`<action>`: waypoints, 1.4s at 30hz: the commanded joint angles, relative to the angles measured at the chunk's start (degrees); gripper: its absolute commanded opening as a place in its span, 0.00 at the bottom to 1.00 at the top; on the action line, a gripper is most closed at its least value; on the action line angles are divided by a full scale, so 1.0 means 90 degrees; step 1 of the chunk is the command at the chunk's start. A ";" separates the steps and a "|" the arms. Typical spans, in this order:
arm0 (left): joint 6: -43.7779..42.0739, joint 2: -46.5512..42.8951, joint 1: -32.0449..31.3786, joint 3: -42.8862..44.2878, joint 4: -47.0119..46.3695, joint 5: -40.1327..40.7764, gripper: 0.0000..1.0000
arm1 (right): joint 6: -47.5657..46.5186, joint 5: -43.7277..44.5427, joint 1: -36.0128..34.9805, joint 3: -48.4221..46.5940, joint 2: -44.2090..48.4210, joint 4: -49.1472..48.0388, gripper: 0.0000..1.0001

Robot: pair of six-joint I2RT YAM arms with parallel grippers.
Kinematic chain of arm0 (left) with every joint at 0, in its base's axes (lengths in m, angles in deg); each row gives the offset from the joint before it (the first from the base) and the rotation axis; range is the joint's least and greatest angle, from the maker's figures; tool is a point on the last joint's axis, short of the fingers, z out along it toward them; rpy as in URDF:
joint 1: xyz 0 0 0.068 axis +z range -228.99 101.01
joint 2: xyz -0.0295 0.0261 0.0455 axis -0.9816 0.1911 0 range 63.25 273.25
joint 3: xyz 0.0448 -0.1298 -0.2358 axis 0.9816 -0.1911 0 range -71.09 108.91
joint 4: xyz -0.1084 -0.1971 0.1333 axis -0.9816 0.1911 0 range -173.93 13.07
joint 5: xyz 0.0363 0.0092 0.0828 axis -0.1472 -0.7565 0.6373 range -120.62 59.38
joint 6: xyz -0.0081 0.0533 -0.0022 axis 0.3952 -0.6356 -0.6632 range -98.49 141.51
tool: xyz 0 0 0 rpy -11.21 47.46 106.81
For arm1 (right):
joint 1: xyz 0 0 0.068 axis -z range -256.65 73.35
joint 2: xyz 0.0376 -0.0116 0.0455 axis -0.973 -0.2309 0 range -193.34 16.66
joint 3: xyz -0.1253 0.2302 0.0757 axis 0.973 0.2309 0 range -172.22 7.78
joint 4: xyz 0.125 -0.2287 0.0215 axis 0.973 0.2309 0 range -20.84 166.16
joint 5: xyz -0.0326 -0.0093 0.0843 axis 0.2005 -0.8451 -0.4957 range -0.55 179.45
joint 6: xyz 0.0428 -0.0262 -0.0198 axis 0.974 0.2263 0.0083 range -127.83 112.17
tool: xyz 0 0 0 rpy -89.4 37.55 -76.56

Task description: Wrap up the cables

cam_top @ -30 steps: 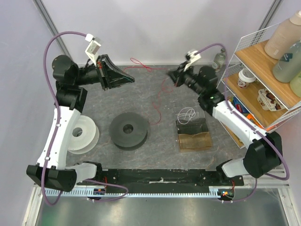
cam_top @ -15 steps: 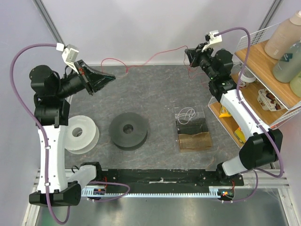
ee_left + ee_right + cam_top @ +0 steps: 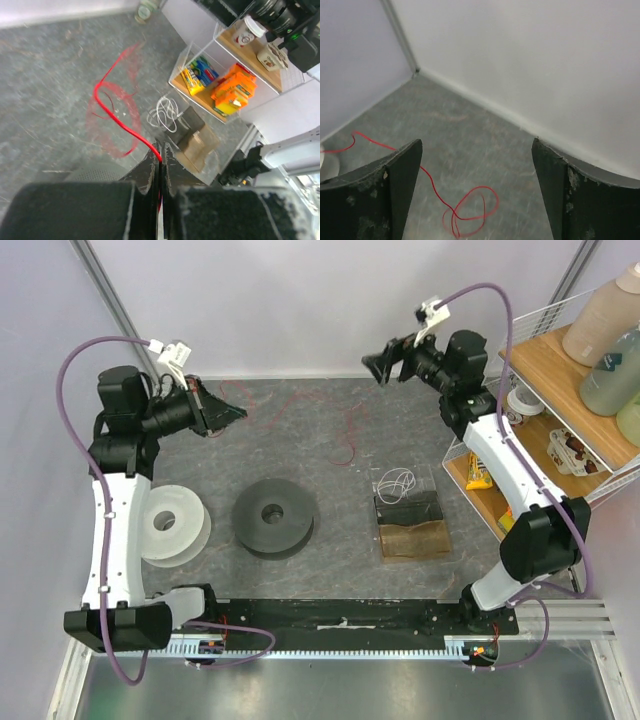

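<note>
No longer stretching the thin red wire point(image 3: 131, 131) taut: letting it curl loosely (loops blurring) across the rough grey table point(image 3: 340, 515). Pinching it tight in the left gripper point(image 3: 160, 155); spreading the right gripper point(image 3: 476, 145) wide, holding nothing.

The tabletop point(image 3: 220, 455) is finished in matt, mottled grey like stone, the red wire point(image 3: 125, 126) is sheathed in smooth plastic, the dark spool point(image 3: 275, 516) is moulded in matt black plastic, the pale spool point(image 3: 170, 525) in translucent white, and the rack shelves point(image 3: 542, 365) are made of pale wood framed in white-coated metal wire.
</note>
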 commanded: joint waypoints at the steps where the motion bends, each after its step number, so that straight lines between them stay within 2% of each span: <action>1: 0.0659 -0.0064 -0.0089 -0.0425 -0.0074 -0.0597 0.02 | -0.0460 -0.1468 -0.0034 0.0942 0.0490 0.0037 0.98; 4: 0.1469 -0.0317 -0.0167 -0.0884 -0.0630 -0.0527 0.02 | -0.0489 -0.1878 -0.0248 0.1364 0.1008 -0.0424 0.98; 5: 0.1627 -0.0318 -0.0255 -0.1012 -0.0835 -0.1001 0.02 | -0.0731 -0.1918 -0.0433 0.1393 0.1135 -0.0434 0.98; 7: 0.1570 -0.0192 -0.0623 -0.1101 -0.0955 -0.1764 0.02 | -0.1278 -0.2229 -0.0794 0.1355 0.1282 -0.0318 0.98; 10: 0.1044 -0.0240 -0.1113 -0.1169 -0.0692 -0.2294 0.02 | -0.2254 -0.2718 -0.1341 0.1228 0.1390 0.0053 0.98; 14: 0.0700 -0.0464 -0.1446 -0.1374 -0.0350 -0.2063 0.02 | -0.3427 -0.2778 -0.2035 0.1315 0.1643 0.0444 0.98; 17: 0.1411 -0.0718 -0.1447 -0.1666 -0.0563 -0.1253 0.02 | -0.3654 -0.2282 -0.2503 0.1909 0.2189 -0.0090 0.89; 18: 0.1858 -0.0834 -0.1447 -0.1793 -0.0844 -0.1009 0.02 | -0.3480 -0.2077 -0.2631 0.2085 0.2336 -0.0296 0.84; 19: 0.2356 -0.1029 -0.1447 -0.1988 -0.1205 -0.0735 0.02 | -0.3159 -0.1736 -0.2748 0.2271 0.2473 -0.0597 0.72; 21: 0.3382 -0.1303 -0.1447 -0.2349 -0.2181 -0.0208 0.02 | -0.1467 -0.0800 -0.2876 0.2681 0.2707 -0.1144 0.63; 23: 0.3746 -0.1130 -0.1437 -0.2157 -0.2185 0.0282 0.02 | -0.0232 -0.0270 -0.2905 0.2984 0.2864 -0.1371 0.61; 28: 0.4420 -0.0729 -0.1378 -0.1551 -0.2303 0.1208 0.02 | 0.1588 0.0522 -0.3227 0.2967 0.2515 -0.1645 0.60; 31: 0.4616 -0.0485 -0.1388 -0.1199 -0.1835 0.1873 0.02 | 0.2369 0.0785 -0.3529 0.2538 0.1890 -0.1694 0.59; 33: 0.4733 -0.0532 -0.1466 -0.1237 -0.1921 0.2389 0.02 | 0.2819 0.1020 -0.3686 0.2322 0.1489 -0.1869 0.58; 36: 0.4675 -0.0728 -0.1768 -0.1423 -0.2291 0.3152 0.02 | 0.2850 0.1226 -0.4037 0.1795 0.0981 -0.1734 0.58; 42: 0.4646 -0.0904 -0.1955 -0.1745 -0.2956 0.3476 0.02 | 0.2967 0.1421 -0.4234 0.1053 0.0355 -0.1772 0.56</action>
